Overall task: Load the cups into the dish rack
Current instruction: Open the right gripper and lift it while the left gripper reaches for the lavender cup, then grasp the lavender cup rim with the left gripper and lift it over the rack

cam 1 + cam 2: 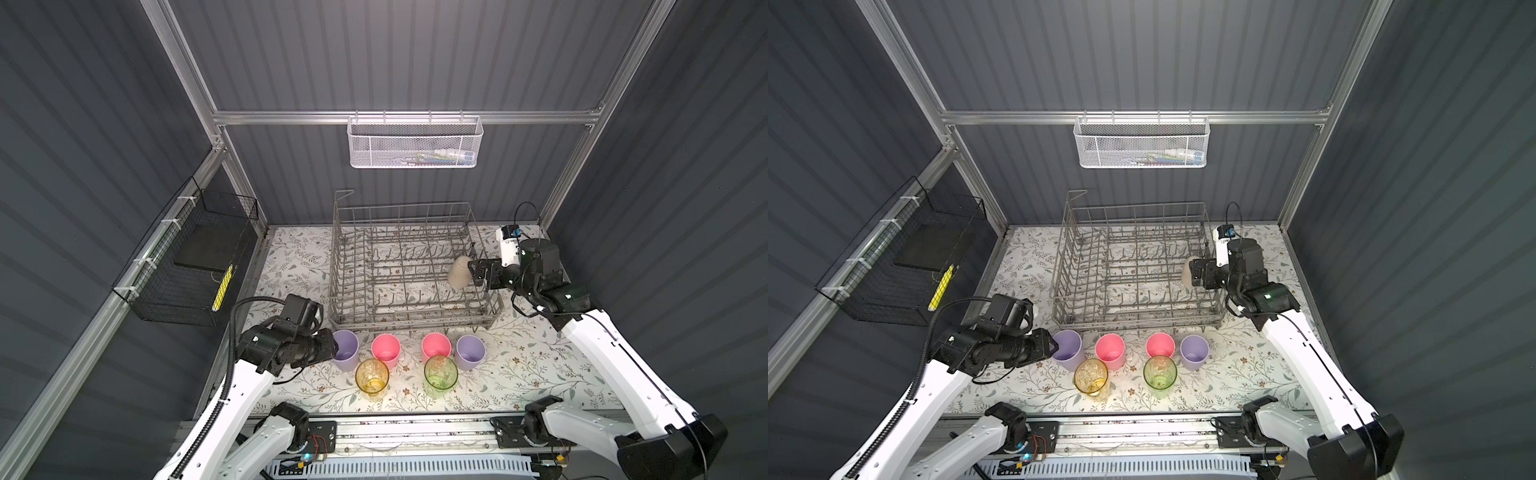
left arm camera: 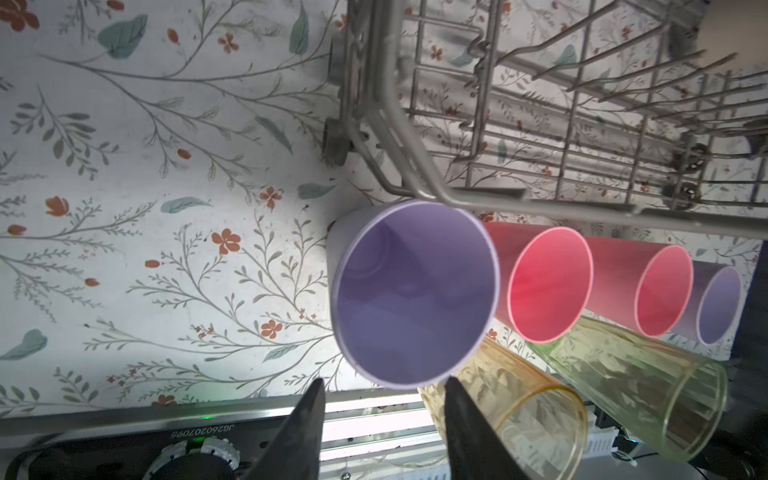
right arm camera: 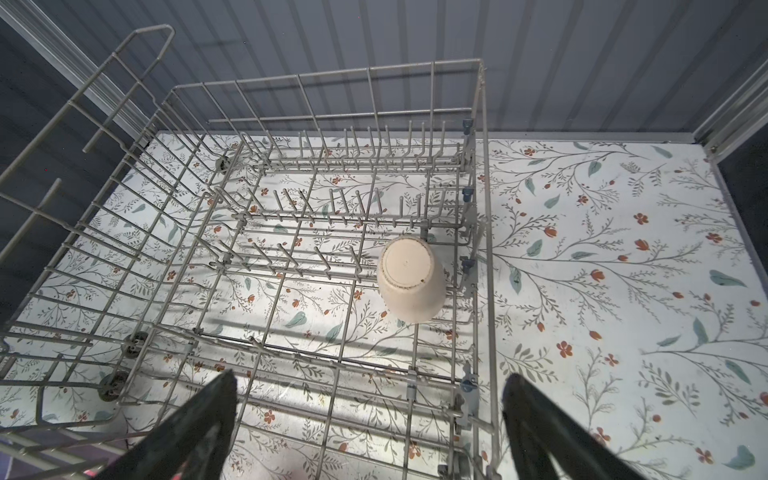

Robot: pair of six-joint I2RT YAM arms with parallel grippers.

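Inside the dish rack (image 1: 345,270), on its right side in both top views, the beige cup (image 1: 458,272) sits upside down. The right tool (image 1: 477,271) is just beside it, wide apart, holding nothing. Lower left, the left tool (image 2: 382,380), partly apart, is at the rim of a lilac cup (image 2: 415,291) standing on the worktop (image 1: 540,361).
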